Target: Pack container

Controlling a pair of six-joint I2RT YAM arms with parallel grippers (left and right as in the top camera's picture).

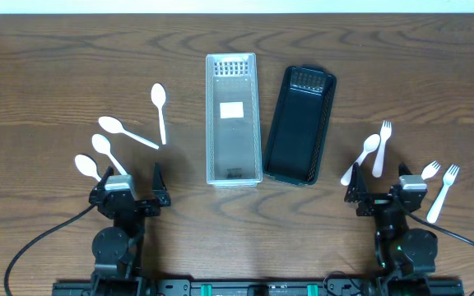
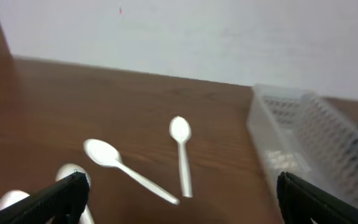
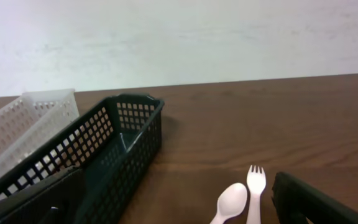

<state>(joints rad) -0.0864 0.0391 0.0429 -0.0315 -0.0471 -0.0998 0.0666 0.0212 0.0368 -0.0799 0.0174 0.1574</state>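
Observation:
A clear plastic basket [image 1: 233,119] and a black basket [image 1: 300,125] stand side by side at the table's middle. Several white spoons [image 1: 127,132] lie at the left; four show in the left wrist view [image 2: 180,153]. A white spoon [image 1: 363,157] and fork [image 1: 383,148] lie at the right, and show in the right wrist view [image 3: 231,201]. Two more forks [image 1: 441,191] lie farther right. My left gripper [image 1: 132,187] is open and empty near the front edge, just in front of the spoons. My right gripper [image 1: 383,191] is open and empty, just in front of the spoon and fork.
The clear basket shows at the right of the left wrist view [image 2: 309,134]. The black basket [image 3: 98,155] and clear basket [image 3: 23,121] show at the left of the right wrist view. A pale wall stands behind the table.

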